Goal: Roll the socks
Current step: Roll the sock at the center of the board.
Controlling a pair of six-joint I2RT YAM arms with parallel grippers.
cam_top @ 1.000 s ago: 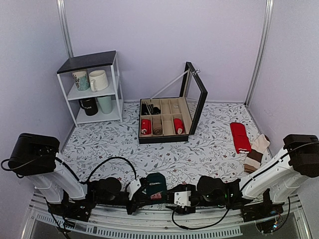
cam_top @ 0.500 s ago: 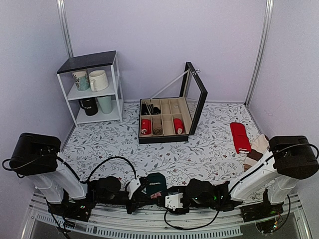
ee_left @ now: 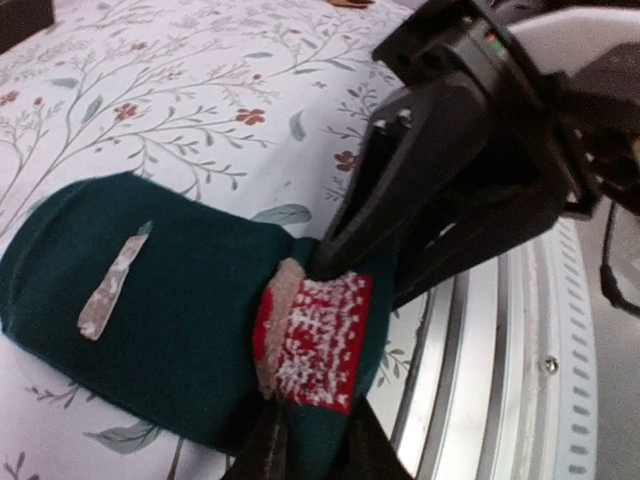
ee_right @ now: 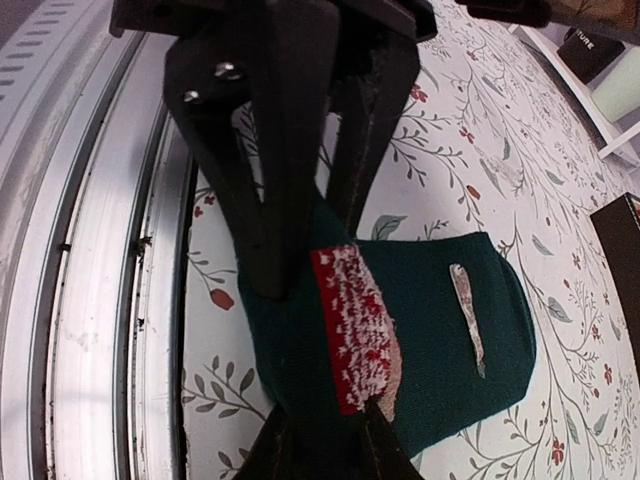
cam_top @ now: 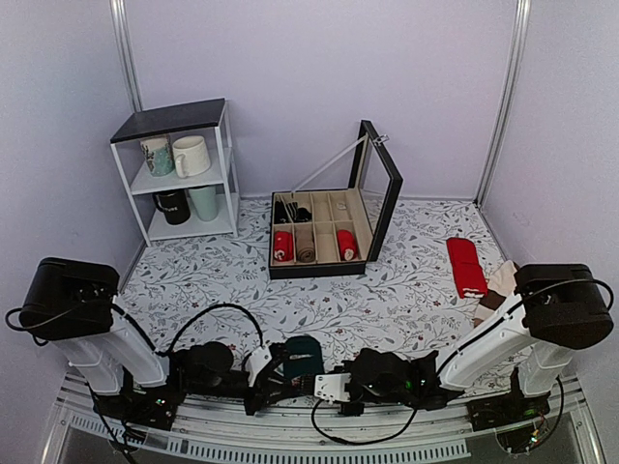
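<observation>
Teal socks [cam_top: 303, 354] are half hidden in the top view at the near edge of the table [cam_top: 406, 290]; fingertips are buried in fabric. Thick soft knit is seen, folded, with a red-white patterned band (pale strip on top). The rounded end is pointed away from that edge. Left gripper [ee_left: 305, 447] and right gripper [ee_right: 320, 442] are each clamped on the banded end.

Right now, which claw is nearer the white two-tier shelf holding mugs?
Left. The left claw grips the dark teal-green rolled socks from the shelf's side; the right claw grips them from the opposite side, farther from the white shelf.
</observation>
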